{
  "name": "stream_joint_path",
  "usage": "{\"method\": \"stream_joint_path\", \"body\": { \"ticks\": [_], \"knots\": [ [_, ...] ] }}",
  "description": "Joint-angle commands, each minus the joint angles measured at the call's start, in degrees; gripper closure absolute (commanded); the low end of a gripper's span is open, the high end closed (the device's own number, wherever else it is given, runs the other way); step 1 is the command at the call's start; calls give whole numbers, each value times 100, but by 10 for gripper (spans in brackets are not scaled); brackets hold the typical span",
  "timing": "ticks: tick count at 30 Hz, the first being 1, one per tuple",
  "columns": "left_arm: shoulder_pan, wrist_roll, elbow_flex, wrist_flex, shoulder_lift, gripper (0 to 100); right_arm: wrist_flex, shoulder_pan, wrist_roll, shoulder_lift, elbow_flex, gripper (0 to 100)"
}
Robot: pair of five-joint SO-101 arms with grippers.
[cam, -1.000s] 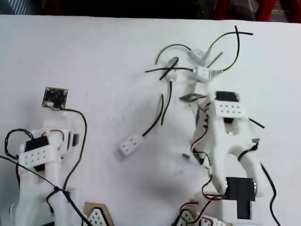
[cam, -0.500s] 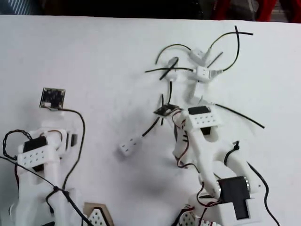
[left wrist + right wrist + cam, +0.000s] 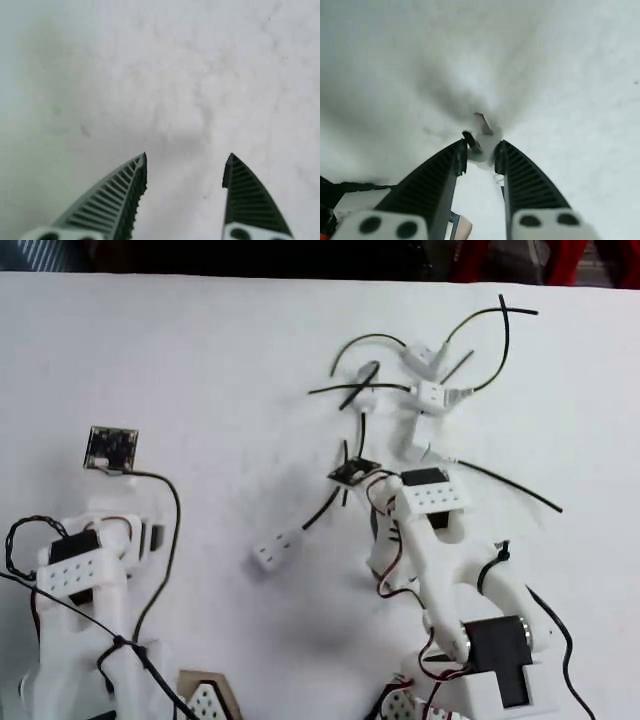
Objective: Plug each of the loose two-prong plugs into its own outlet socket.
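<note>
- Right fingers (image 3: 445, 175) clenched on a plug (image 3: 476, 140), prongs pointing out past the tips toward the desk (image 3: 200, 370).
- Left fingers (image 3: 125, 190) released, spread above the desk.
- Socket (image 3: 279, 547) lies slantwise mid-desk.

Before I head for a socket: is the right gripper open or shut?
Shut: the right gripper pinches a plug, its prongs poking out ahead.

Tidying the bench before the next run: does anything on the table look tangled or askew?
Yes. At the far side of the table the black cords cross in a tangle around white connectors. The outlet block lies slanted, apart from them. The right tool is shut on a plug.
</note>
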Motion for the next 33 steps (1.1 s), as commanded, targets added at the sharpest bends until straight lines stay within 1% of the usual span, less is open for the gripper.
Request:
{"method": "stream_joint_path", "body": {
  "ticks": [1, 3, 4, 9, 13, 19, 22, 31, 33],
  "knots": [
    [-57, -62, -18, -62, -171, 751, -13, -31, 0, -242, -97, 980],
    [-57, -62, -18, -62, -171, 751, -13, -31, -88, -259, -281, 982],
    [-57, -62, -18, -62, -171, 751, -13, -31, -299, -251, -431, 982],
    [-57, -62, -18, -62, -171, 751, -4, -48, -1881, -224, -1257, 981],
    [-57, -62, -18, -62, -171, 751, -13, -92, -2708, -268, -1943, 981],
    [-57, -62, -18, -62, -171, 751, -13, -92, -3385, -268, -3182, 981],
    [-57, -62, -18, -62, -171, 751, 4, -233, -3675, -268, -3824, 981],
    [-57, -62, -18, -62, -171, 751, -40, -1095, -4404, -215, -5380, 981],
    [-57, -62, -18, -62, -171, 751, -338, -1244, -4563, -207, -5451, 981]
  ]
}}
